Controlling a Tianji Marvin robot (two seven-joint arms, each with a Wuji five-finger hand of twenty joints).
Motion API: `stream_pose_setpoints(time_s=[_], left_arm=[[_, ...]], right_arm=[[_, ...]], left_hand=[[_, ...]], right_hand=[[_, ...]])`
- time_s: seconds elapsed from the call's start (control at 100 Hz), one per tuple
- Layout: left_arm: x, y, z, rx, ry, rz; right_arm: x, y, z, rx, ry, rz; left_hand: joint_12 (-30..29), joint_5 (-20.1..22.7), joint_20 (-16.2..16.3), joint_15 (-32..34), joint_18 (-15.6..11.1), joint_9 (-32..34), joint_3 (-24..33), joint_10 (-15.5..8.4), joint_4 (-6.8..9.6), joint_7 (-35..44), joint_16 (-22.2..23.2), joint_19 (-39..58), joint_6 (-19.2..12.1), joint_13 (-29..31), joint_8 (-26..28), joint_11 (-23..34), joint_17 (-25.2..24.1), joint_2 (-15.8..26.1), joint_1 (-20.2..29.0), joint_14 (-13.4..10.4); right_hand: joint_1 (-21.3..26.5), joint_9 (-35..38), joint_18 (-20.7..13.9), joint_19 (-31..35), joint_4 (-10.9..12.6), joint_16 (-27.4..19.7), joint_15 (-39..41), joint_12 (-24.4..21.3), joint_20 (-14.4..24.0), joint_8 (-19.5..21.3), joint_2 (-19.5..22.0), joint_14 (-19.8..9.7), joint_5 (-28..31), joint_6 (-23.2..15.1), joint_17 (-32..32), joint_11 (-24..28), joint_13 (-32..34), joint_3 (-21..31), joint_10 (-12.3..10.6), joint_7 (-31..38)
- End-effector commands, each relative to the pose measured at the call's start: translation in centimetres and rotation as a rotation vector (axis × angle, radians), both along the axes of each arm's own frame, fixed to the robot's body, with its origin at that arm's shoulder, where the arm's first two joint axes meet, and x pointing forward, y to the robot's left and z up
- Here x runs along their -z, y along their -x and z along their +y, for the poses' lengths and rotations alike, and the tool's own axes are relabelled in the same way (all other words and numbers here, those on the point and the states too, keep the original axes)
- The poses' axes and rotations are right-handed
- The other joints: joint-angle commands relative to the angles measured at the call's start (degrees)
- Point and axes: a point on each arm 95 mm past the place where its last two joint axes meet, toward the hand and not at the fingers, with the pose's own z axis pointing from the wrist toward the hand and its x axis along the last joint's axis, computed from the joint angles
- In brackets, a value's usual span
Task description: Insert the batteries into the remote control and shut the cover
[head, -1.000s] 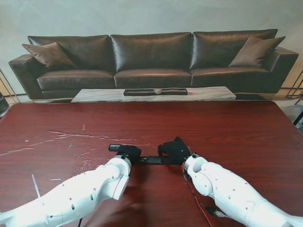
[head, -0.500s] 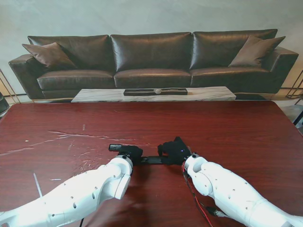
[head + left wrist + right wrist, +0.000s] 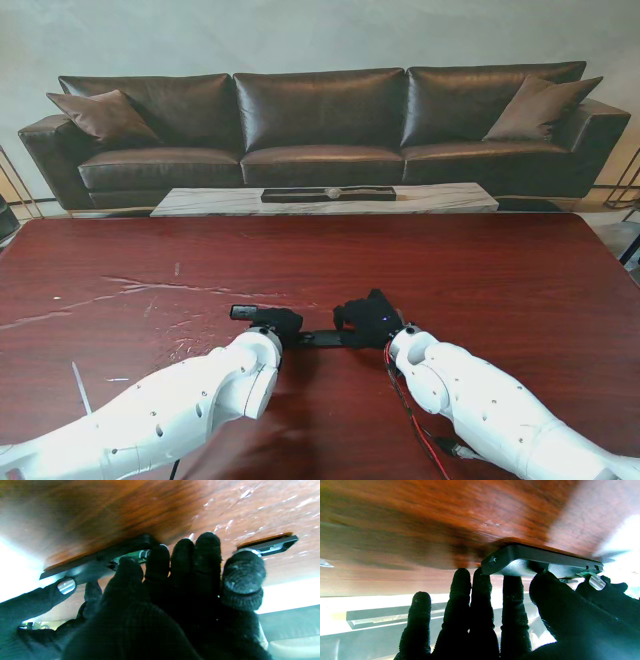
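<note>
Both my left hand (image 3: pixel 277 322) and right hand (image 3: pixel 368 318) grip the remote control (image 3: pixel 322 338), batteries going in; next, I think, the cover (image 3: pixel 270 544).

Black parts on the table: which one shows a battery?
The remote, spanning from the left robot hand to the right robot hand: a green battery shows in it. The shorter cover, left of both, shows none.

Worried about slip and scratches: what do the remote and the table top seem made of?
Remote control: apparently hard black plastic, matte, with moulded rounded edges and a small screw. Table: looks like reddish wood or veneer, glossy, showing grain, glare and smears; which one is unclear.
</note>
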Motion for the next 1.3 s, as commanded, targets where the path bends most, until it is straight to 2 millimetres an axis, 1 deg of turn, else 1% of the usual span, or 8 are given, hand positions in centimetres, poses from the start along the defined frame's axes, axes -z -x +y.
stream_pose_setpoints(time_s=[0.0, 0.4, 0.54, 0.56, 0.58, 0.69, 1.0, 1.29], left_arm=[[0.23, 0.33, -0.71, 0.008, 0.012, 0.016], [0.48, 0.60, -0.99, 0.008, 0.014, 0.050], [0.56, 0.63, -0.97, 0.011, 0.007, 0.059], [0.56, 0.63, -0.97, 0.011, 0.006, 0.059], [0.56, 0.61, -0.97, 0.011, 0.006, 0.058], [0.53, 0.51, -0.97, 0.012, 0.003, 0.058], [0.60, 0.36, -1.02, 0.014, -0.023, 0.068], [0.82, 0.19, -1.05, 0.014, -0.053, 0.087]], right_arm=[[2.10, 1.32, -0.43, -0.001, 0.034, 0.052], [2.11, 1.31, -0.42, 0.000, 0.035, 0.054], [2.12, 1.30, -0.41, -0.002, 0.042, 0.054], [2.13, 1.30, -0.40, -0.003, 0.043, 0.054], [2.13, 1.30, -0.40, -0.003, 0.044, 0.054], [2.14, 1.30, -0.38, -0.004, 0.046, 0.056], [2.14, 1.27, -0.40, -0.004, 0.046, 0.056], [2.14, 1.25, -0.41, -0.004, 0.043, 0.056]], left_hand=[[-0.84, -1.14, -0.72, -0.94, 0.96, 1.20, 0.71, 2.29, 1.24, -1.61, -0.07, -0.10, -2.71, 0.37, -1.26, -0.28, 0.49, -0.48, 2.88, -0.62], [-1.71, -1.43, -1.00, -2.62, 1.17, 0.82, 0.83, 2.59, 1.57, -2.31, -0.62, -1.84, -2.36, 0.07, -2.26, -1.43, -0.02, -1.47, 3.57, -0.54], [-1.97, -1.45, -1.08, -3.15, 0.97, 0.88, 0.86, 2.45, 1.66, -2.39, -0.78, -2.57, -2.46, 0.22, -2.54, -1.65, 0.06, -1.73, 3.39, -0.67], [-1.98, -1.45, -1.08, -3.16, 0.93, 0.90, 0.88, 2.43, 1.67, -2.39, -0.78, -2.61, -2.46, 0.24, -2.55, -1.65, 0.11, -1.75, 3.42, -0.69], [-1.99, -1.45, -1.09, -3.16, 0.93, 0.91, 0.87, 2.45, 1.66, -2.39, -0.78, -2.65, -2.46, 0.28, -2.56, -1.65, 0.18, -1.76, 3.40, -0.68], [-2.04, -1.44, -1.09, -3.22, 0.93, 0.92, 0.87, 2.39, 1.65, -2.41, -0.76, -2.84, -2.54, 0.28, -2.63, -1.66, 0.28, -1.84, 3.38, -0.69], [-2.27, -1.87, -1.13, -3.70, -0.21, 0.46, 1.28, 2.51, 2.16, -2.86, -0.83, -3.56, -2.91, 0.10, -3.25, -2.01, 0.50, -2.70, 3.78, -1.26], [-2.67, -3.60, -1.34, -4.79, -1.31, -1.05, 2.00, 3.33, 2.53, -4.11, -1.01, -5.08, -2.11, -1.03, -4.25, -3.02, -0.23, -3.70, 5.87, -1.37]], right_hand=[[1.85, -0.05, 0.05, 0.62, 0.80, -1.26, -1.45, -0.06, 0.72, 0.02, 0.84, 1.25, 0.93, -1.44, -0.91, -0.21, 2.27, -1.10, 0.61, 1.25], [2.21, 0.03, 0.05, 0.62, 0.90, -1.26, -1.42, -0.05, 0.70, 0.06, 0.54, 1.33, 1.03, -1.51, -0.90, -0.17, 2.33, -1.34, 0.56, 1.28], [3.05, 0.15, 0.38, 0.69, 0.91, -1.28, -1.39, -0.04, 0.72, 0.07, -1.85, 1.34, 1.02, -1.56, -0.74, -0.12, 2.64, -0.28, 0.59, 1.33], [2.48, 0.18, 0.49, 0.69, 0.60, -1.37, -1.51, -0.03, 0.72, 0.03, -2.77, 1.24, 0.96, -1.56, -0.73, -0.09, 2.76, 1.12, 0.60, 1.39], [2.50, 0.19, 0.49, 0.72, 0.54, -1.37, -1.51, -0.03, 0.73, 0.02, -3.12, 1.28, 0.96, -1.53, -0.67, -0.09, 2.77, 1.34, 0.59, 1.40], [2.65, 0.33, 0.54, 0.78, 0.40, -1.31, -1.36, -0.01, 0.75, 0.01, -3.99, 1.33, 0.94, -1.56, -0.52, -0.02, 3.03, 1.82, 0.56, 1.45], [2.41, 0.29, 0.52, 0.81, 0.22, -1.27, -1.32, -0.01, 0.76, -0.05, -4.04, 1.26, 1.01, -1.58, -0.43, -0.01, 2.99, 2.38, 0.59, 1.56], [2.15, 0.27, 0.52, 0.78, 0.19, -1.27, -1.35, -0.03, 0.76, -0.08, -3.52, 1.29, 0.97, -1.58, -0.48, -0.04, 2.89, 2.25, 0.63, 1.56]])
